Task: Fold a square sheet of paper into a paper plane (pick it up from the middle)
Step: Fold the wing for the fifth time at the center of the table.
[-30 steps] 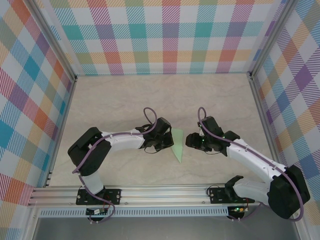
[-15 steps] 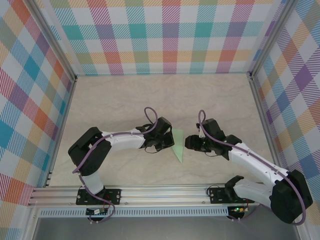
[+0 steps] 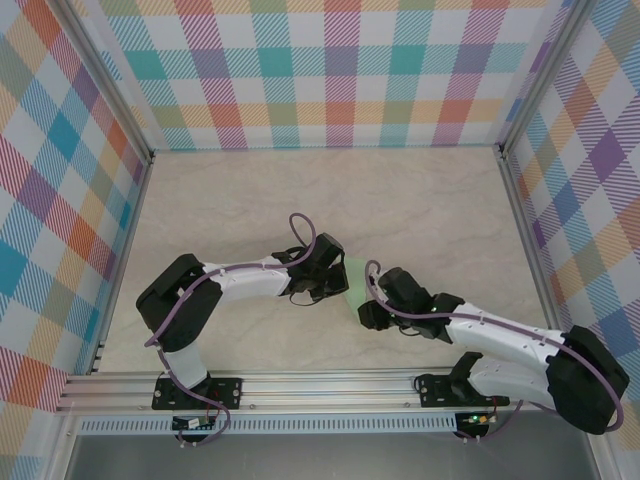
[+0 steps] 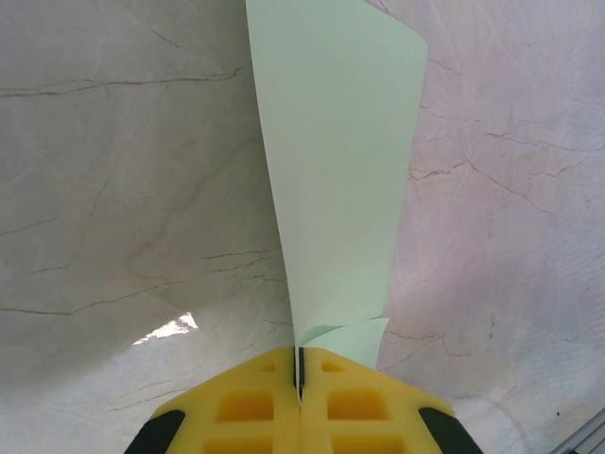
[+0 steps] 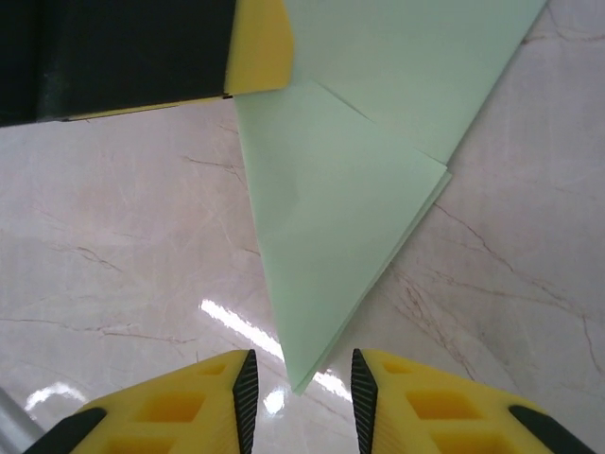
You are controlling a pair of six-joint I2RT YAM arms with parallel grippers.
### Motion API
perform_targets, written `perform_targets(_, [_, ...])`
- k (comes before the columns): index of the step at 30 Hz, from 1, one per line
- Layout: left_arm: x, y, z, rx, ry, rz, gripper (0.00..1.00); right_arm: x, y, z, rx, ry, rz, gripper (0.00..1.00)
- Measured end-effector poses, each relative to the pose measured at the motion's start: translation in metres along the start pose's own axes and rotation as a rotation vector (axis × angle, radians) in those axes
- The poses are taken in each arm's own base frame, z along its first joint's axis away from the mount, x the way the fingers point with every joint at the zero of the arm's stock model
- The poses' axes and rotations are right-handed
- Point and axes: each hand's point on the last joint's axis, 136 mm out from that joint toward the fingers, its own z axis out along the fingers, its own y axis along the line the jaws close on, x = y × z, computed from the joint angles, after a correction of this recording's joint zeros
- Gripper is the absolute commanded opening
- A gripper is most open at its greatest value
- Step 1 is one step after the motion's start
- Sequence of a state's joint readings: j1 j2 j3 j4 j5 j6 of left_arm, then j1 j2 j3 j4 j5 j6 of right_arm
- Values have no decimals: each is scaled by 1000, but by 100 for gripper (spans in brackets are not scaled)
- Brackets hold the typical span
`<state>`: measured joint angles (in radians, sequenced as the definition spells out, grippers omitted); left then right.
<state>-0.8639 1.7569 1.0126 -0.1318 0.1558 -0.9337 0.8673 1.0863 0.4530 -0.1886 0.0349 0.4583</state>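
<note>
The sheet of paper [image 3: 353,279], pale mint green and folded into a long pointed shape, lies between the two arms at mid table. My left gripper [image 3: 334,282] is shut on it: in the left wrist view the yellow fingers [image 4: 250,407] pinch the paper's near edge [image 4: 331,170], and the sheet runs away from them, partly raised. My right gripper [image 5: 299,388] is open at the paper's near tip [image 5: 326,227], which points into the gap between its pads without touching either. The left gripper's yellow finger [image 5: 260,43] shows on the paper's far part.
Pale marble-patterned tabletop [image 3: 250,200] is walled by checked panels on three sides. An aluminium rail [image 3: 300,385] runs along the near edge, by the arm bases. Both arms crowd the middle, their wrists close together.
My right arm has swung left and nearer, from beside the paper to its near tip, and its jaws have narrowed. The left gripper has kept its grip and place.
</note>
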Motion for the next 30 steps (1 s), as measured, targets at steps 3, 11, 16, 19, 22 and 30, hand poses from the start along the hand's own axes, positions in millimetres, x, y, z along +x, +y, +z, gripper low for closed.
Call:
perform_targets(3, [0, 0, 0, -1, 1, 0, 0, -1, 6, 7, 6, -47, -91, 37])
perform_targets(11, [1, 1, 0, -4, 2, -1, 0, -15, 5, 21, 47, -178, -270, 38])
perform_targets(16, [1, 1, 0, -4, 2, -1, 0, -18, 14, 26, 32, -220, -360, 39])
perform_targets(19, [1, 1, 0, -3, 2, -1, 0, -20, 16, 29, 39, -233, -386, 40])
perform_targets(22, [0, 0, 0, -2, 2, 1, 0, -21, 13, 34, 61, -234, -396, 40])
perform_targets(30, [0, 0, -1, -9, 6, 5, 0, -21, -1, 40, 137, -233, -402, 37])
